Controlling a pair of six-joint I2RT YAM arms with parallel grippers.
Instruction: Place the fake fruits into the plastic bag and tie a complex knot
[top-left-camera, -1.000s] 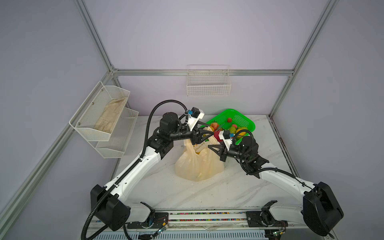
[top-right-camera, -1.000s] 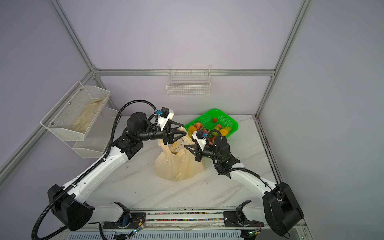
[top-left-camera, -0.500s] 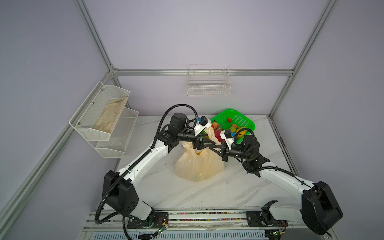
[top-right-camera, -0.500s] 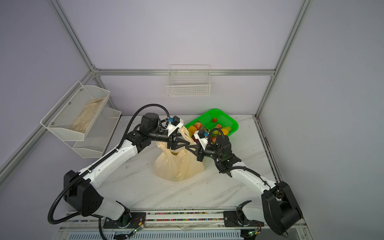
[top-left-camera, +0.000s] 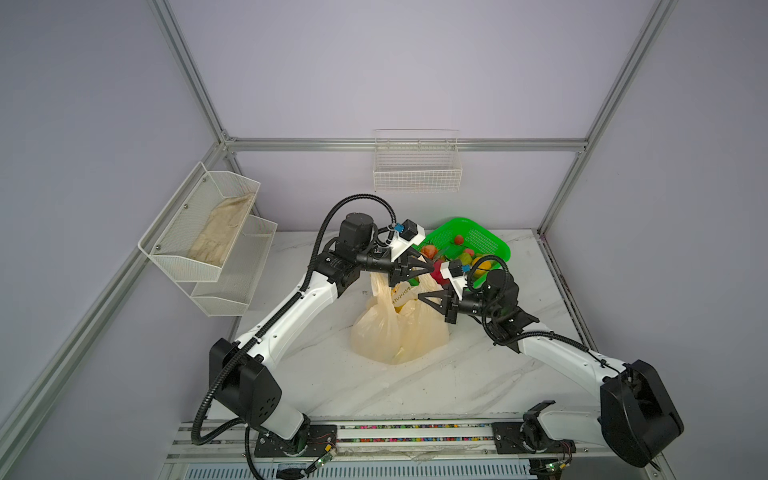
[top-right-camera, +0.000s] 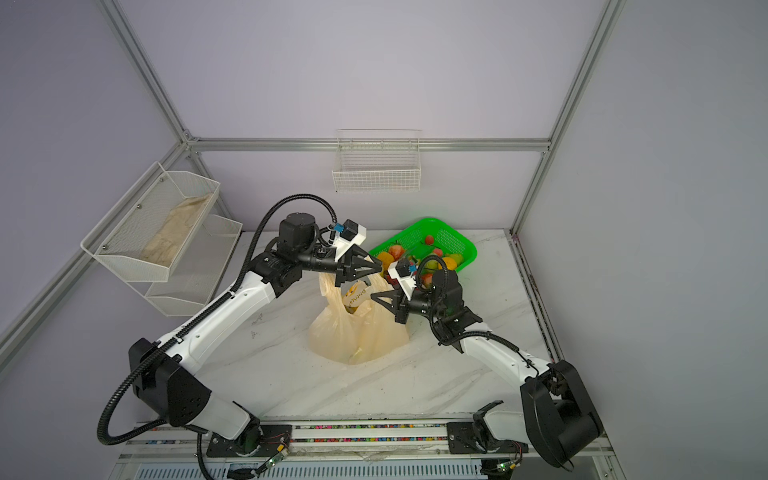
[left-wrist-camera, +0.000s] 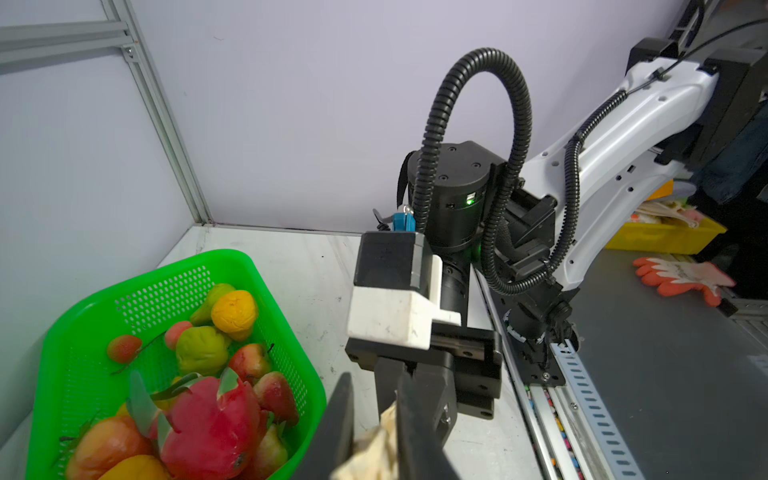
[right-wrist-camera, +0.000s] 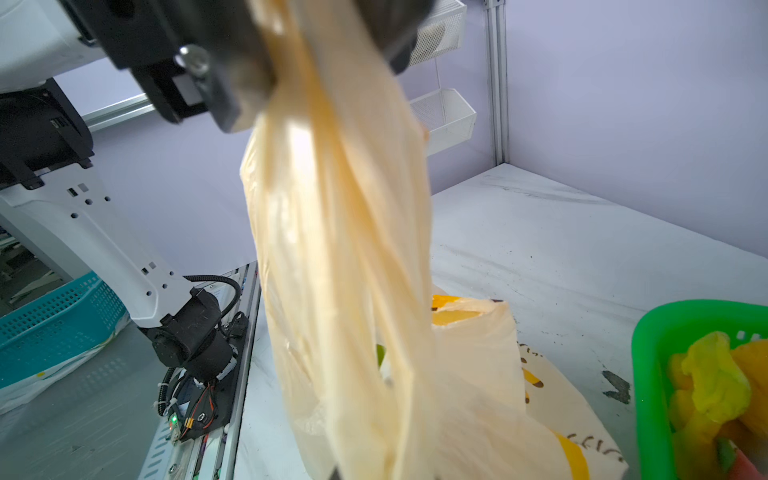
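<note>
Worktop (top-left-camera: 316, 374) carries one plastic bag (top-left-camera: 386, 332) standing mid-surface, just beside one green basket (top-left-camera: 494, 243). Two claws: the left claw (top-left-camera: 428, 268) clamps a drawn-up bag handle; the right claw (top-left-camera: 420, 296) sits beside the bag's mouth, its grip impossible to tell. Fake fruits (left-wrist-camera: 208, 424), perhaps ten, lie in the basket, several overlapped; the bag's contents are mostly hidden.

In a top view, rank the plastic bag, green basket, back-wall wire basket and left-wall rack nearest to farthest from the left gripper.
1. plastic bag, pinched in the left gripper
2. green basket, just right of it
3. wire basket, back wall
4. rack, left wall
</note>
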